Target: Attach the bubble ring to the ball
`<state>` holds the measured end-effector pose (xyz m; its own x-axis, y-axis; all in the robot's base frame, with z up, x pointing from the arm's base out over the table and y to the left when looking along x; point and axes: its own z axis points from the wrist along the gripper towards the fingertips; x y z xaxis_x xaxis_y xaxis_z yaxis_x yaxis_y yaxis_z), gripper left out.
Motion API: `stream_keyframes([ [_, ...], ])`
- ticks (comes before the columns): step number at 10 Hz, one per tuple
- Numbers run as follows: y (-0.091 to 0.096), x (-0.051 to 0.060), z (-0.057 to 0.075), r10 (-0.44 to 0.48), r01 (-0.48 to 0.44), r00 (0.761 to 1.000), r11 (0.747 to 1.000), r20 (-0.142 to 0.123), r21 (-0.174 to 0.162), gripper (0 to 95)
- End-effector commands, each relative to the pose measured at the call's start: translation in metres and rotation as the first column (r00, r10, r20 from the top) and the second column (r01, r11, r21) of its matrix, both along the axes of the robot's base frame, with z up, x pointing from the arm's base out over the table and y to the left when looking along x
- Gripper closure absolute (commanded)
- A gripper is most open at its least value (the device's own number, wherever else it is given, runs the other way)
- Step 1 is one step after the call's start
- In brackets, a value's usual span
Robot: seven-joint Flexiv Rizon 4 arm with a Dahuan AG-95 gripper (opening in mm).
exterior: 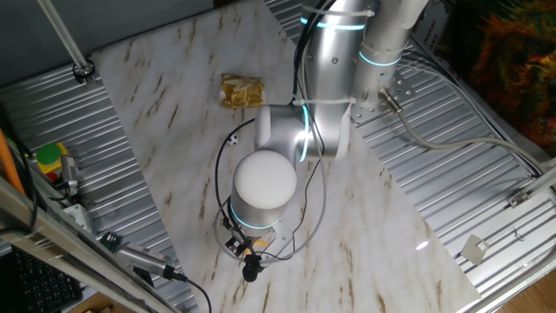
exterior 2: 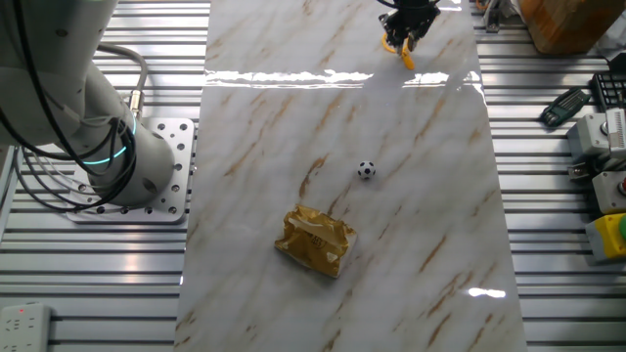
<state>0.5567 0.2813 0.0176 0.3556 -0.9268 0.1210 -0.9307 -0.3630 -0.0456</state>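
The ball is tiny and white with black patches. It lies alone on the marble tabletop, and it also shows in one fixed view beside the arm's elbow. My gripper is at the far end of the table, well away from the ball. It looks shut on the orange-yellow bubble ring, which hangs just below the fingers close to the tabletop. In one fixed view the gripper is mostly hidden under the wrist, and the ring barely shows there.
A crumpled gold foil wrapper lies on the marble tabletop a short way from the ball, on the side away from the gripper. The arm's base stands on ribbed metal beside the tabletop. Tools and boxes sit along the opposite edge.
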Motion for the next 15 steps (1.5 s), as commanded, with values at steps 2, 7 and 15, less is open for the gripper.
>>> stream_keyframes([
  [2, -0.0005, 0.0001, 0.0007, 0.017, -0.017, 1.0, 1.0, 0.002, -0.003, 57.0],
  [7, -0.0009, 0.0003, -0.0003, 0.039, -0.039, 0.999, 0.999, 0.0, -0.005, 57.0],
  [15, -0.003, 0.0007, -0.0052, 0.039, -0.039, 0.999, 0.999, -0.008, -0.005, 76.0],
])
